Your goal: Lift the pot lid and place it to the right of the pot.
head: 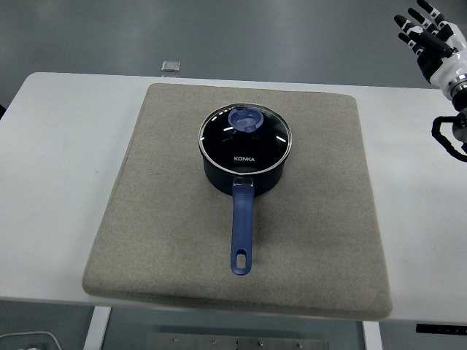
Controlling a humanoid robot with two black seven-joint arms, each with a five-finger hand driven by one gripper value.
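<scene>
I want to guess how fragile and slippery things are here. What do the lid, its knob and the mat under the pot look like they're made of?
The lid looks like clear glass with a shiny metal rim: it glints and reads dark over the pot. Its knob looks like matte blue plastic, possibly silicone. The mat looks like coarse beige felt or woven fabric, with a dull, fuzzy surface.

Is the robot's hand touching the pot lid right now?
No. The right hand is raised at the picture's top right, fingers spread, far from the lid, which sits on the pot.

Beige mat (146, 240) on white table (58, 146)
</scene>
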